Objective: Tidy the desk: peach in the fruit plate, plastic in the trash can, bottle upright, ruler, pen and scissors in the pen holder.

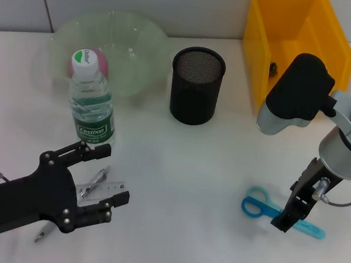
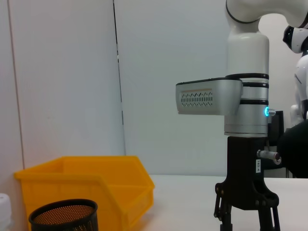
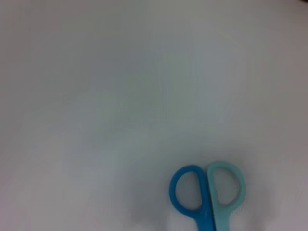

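1. A pair of blue scissors [image 1: 262, 208] lies flat on the white desk [image 1: 196, 172], at the robot's right front, with two rounded handle loops, one darker blue and one pale teal.
2. The right gripper [image 1: 284, 221] is down at the scissors, over the part just past the handles; its fingers are apart, not clamped.
3. The right wrist view shows only the two handle loops [image 3: 207, 192] side by side on the desk.
4. A black mesh pen holder [image 1: 196, 86] stands upright and well apart from the scissors, farther back near the middle of the desk.
5. A yellow bin [image 1: 296, 47] sits behind the right arm, at the back right.
6. A clear water bottle [image 1: 91, 106] with a green label stands upright at the left.
7. Behind the bottle is a pale green fruit plate [image 1: 119, 42] with a pink peach [image 1: 103, 66] in it.
8. The left gripper [image 1: 113, 178] hovers raised at the left front with its fingers spread wide, holding nothing.
9. Under it lie a clear ruler [image 1: 102, 188] and a silver pen [image 1: 97, 178], the pen crossing the ruler.
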Robot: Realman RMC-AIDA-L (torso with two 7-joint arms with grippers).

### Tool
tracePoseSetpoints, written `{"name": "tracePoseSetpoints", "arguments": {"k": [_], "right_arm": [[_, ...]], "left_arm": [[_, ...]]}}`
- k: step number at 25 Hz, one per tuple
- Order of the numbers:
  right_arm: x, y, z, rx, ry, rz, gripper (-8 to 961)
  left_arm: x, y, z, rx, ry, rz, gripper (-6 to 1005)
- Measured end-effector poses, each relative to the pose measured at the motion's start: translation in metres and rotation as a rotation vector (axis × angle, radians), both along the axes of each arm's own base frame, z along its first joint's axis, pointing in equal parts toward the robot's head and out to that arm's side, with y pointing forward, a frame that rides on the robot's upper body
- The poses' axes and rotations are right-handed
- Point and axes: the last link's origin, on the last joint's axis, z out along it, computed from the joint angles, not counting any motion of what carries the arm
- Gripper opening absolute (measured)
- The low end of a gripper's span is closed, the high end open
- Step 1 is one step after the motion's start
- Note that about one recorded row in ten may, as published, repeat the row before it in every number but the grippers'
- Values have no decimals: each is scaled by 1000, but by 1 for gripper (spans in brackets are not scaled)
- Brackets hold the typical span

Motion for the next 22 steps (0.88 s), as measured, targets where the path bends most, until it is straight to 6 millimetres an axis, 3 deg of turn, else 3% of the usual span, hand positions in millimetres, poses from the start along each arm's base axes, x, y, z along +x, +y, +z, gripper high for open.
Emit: {"name": "tracePoseSetpoints", "arguments": {"k": [22], "right_arm": [[6,3,-9,-45,-34,14,761]], "left_arm": [[1,1,0,-2,1,-5,800]]}}
